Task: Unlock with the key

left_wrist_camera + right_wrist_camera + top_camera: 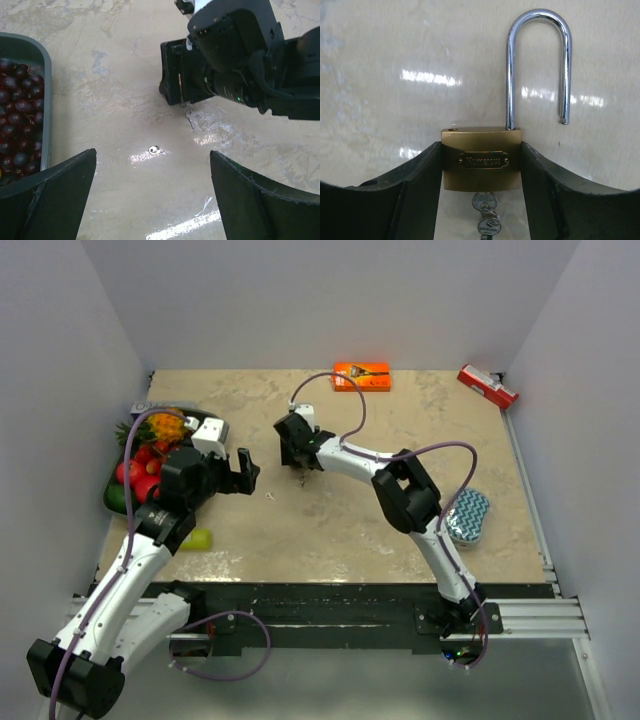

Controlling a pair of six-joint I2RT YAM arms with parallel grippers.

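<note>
Right gripper (pixel 300 453) clamps the brass padlock (pixel 481 170) by 2 sides, low over the table (pixel 330 530), left of centre. Shackle (pixel 538 20) open, 1 leg free. Key (pixel 485 204) in keyhole. Left gripper (pixel 152 155) spread wide, empty, nearby.

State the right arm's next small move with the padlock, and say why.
Probably ease the right gripper open and let the brass padlock go. One end of the shackle hangs free of the body, with its empty hole showing, so the lock looks unlocked. The key sits in the keyway below, and the fingers clamp the body on both sides.
</note>
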